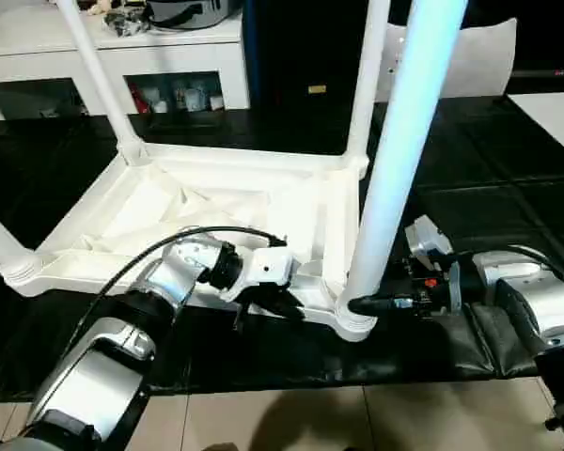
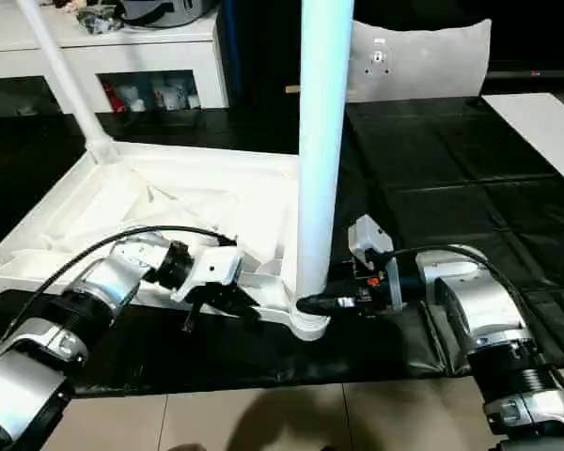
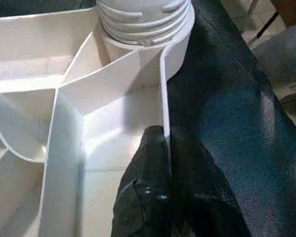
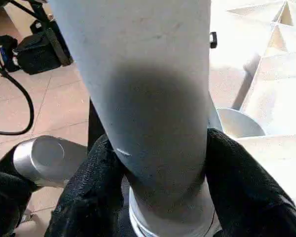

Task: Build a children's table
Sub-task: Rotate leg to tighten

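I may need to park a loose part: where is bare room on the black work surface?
Free: the black-covered work surface right of the upturned white plastic tabletop. Crowded: the near corner, where the right hand flanks the white tube leg and the left hand pinches the rim.

No legible markings

No text, label, brand, number or sign can be read on any surface in these views. A small yellowish rectangular tag (image 1: 317, 89) sits on the dark upright panel behind the far edge of the black-covered work surface (image 1: 508, 178), but its face is too small to make out any characters. The coloured items (image 1: 179, 97) behind the glass doors of the white cabinet (image 1: 122, 52) carry patches of print that cannot be resolved into letters.
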